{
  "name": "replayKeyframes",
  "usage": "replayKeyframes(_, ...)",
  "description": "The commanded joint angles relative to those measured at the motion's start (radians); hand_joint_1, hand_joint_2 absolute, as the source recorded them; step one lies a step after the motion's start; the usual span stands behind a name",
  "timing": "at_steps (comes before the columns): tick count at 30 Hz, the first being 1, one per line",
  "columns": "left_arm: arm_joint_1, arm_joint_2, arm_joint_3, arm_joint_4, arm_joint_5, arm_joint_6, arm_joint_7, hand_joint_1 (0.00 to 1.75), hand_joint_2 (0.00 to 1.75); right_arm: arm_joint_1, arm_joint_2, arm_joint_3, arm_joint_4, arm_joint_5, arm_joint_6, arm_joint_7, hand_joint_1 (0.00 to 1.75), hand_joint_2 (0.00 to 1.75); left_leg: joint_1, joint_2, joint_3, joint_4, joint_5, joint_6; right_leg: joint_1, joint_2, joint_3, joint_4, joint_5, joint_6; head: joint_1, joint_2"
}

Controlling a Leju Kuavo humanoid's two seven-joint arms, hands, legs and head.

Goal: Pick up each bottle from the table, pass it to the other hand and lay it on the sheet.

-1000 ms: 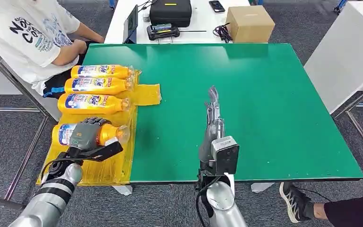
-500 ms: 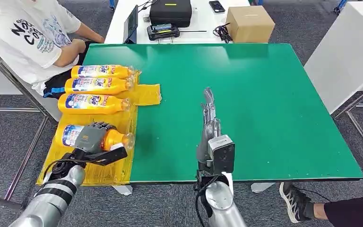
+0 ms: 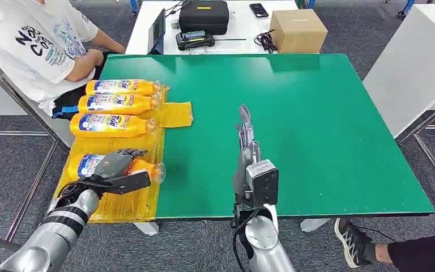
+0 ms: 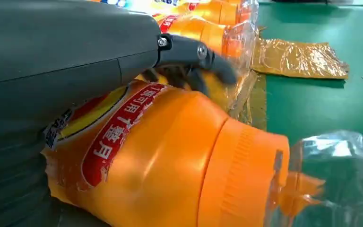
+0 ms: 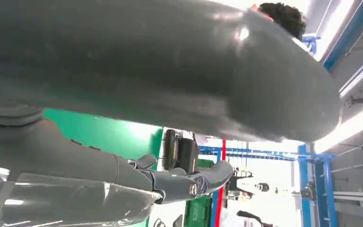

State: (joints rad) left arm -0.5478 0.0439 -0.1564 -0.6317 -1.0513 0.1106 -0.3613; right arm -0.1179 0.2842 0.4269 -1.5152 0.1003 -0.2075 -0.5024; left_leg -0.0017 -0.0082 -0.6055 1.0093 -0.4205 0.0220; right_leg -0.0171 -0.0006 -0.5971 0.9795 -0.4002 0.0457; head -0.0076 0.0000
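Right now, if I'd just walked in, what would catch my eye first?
Probably the bright orange bottles: three lie in a row on a yellow sheet at the left edge of the green table. The robot's left hand rests open on a fourth bottle at the sheet's near end. Its right hand hangs empty, fingers straight, over the middle of the table.

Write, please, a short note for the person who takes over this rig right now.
Left robot hand: open on the fourth bottle, lying low over the near part of the yellow sheet; already released.
Right robot hand: holds nothing, fingers straight, above the green table.
Done: three bottles lie side by side on the far part of the sheet.
Left: move the left hand clear of the fourth bottle. I see no other bottle on the table.
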Motion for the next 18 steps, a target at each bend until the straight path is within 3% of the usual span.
replayKeyframes(1,0.067,0.025,0.042,0.094,0.223,-0.251,-0.078,0.00,0.00,-0.063,-0.011,0.008,0.111,-0.009,0.007,0.002,0.00,0.00,0.000,0.005,0.005,-0.002,-0.001,-0.001,0.000,0.004,0.004,-0.002,0.000,-0.001,0.000,0.000)
replayKeyframes(7,0.112,0.068,0.045,0.067,0.423,-0.452,-0.116,0.00,0.00,-0.100,-0.005,0.022,0.179,-0.027,0.016,-0.007,0.00,0.00,-0.001,0.008,0.013,-0.005,-0.002,-0.002,0.000,0.008,0.012,-0.004,0.000,-0.003,-0.001,0.000)
replayKeyframes(9,0.118,0.056,0.090,0.066,0.536,-0.535,-0.106,0.00,0.00,-0.107,-0.005,0.029,0.197,-0.028,0.018,-0.008,0.00,0.00,-0.001,0.002,0.016,-0.004,-0.003,-0.003,-0.001,0.003,0.018,-0.002,-0.005,-0.003,-0.001,0.000)
replayKeyframes(10,0.129,0.038,0.117,0.044,0.614,-0.538,-0.103,0.00,0.00,-0.107,-0.004,0.029,0.203,-0.027,0.012,-0.013,0.00,0.00,0.001,0.005,0.017,-0.004,-0.003,-0.003,0.001,0.006,0.017,-0.004,-0.003,-0.003,-0.001,0.000)
replayKeyframes(13,0.128,-0.008,0.152,0.020,0.712,-0.526,-0.053,0.00,0.00,-0.098,-0.007,0.032,0.203,-0.024,0.004,-0.016,0.00,0.00,-0.001,-0.003,0.016,-0.003,-0.003,-0.003,-0.001,0.000,0.017,-0.001,-0.005,-0.002,0.003,0.000)
replayKeyframes(18,0.128,-0.007,0.148,0.013,0.732,-0.516,-0.052,0.00,0.00,-0.097,-0.008,0.032,0.200,-0.023,0.001,-0.016,0.00,0.00,0.000,-0.003,0.016,-0.003,-0.003,-0.003,0.000,0.000,0.017,-0.002,-0.005,-0.003,0.003,0.000)
